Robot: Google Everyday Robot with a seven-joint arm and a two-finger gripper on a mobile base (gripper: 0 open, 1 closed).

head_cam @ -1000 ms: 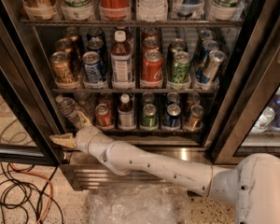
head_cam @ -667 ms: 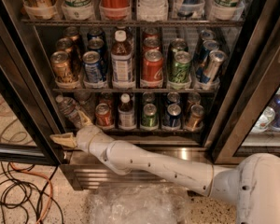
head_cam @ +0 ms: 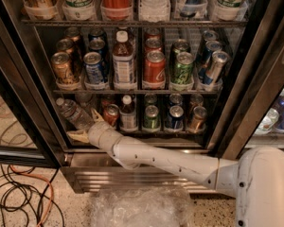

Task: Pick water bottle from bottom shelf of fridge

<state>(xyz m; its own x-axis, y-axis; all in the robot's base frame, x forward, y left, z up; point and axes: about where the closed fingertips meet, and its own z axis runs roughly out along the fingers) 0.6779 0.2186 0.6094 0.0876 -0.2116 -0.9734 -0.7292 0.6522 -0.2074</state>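
One plastic bag (head_cam: pixel 139 207) lies nearest, on the floor. One white arm (head_cam: pixel 170 162) reaches into the fridge (head_cam: pixel 19 79). Its one pincer (head_cam: pixel 84 125) sits open at the single tilted bottle (head_cam: pixel 72 111) at the bottom surface's (head_cam: pixel 180 133) left end, beside four front-row cans (head_cam: pixel 151 118).

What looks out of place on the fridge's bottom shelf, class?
The water bottle at the far left leans tilted, while the cans beside it stand upright. The gripper sits at its base.
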